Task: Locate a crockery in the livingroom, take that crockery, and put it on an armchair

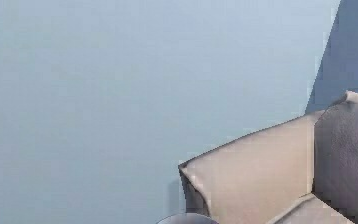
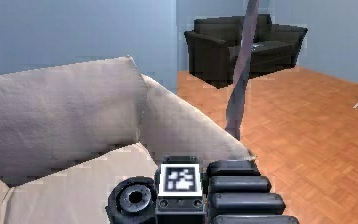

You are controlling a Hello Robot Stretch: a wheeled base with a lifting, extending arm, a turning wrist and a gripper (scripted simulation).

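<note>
Beige armchair (image 2: 77,110) close, floor (image 2: 307,120) open beyond

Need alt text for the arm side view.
A beige armchair stands in the left foreground, with the robot's arm and pincer at the bottom edge before its seat. Behind, a dark sofa sits on wooden floor against a blue wall.

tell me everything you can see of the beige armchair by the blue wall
The beige armchair looks upholstered in smooth, leather-like fabric, with a thick padded back, a broad sloping armrest and a flat seat cushion. It stands upright on the wooden floor, close to the blue wall. The robot's arm reaches in front of its seat; whether it touches cannot be told.
</note>
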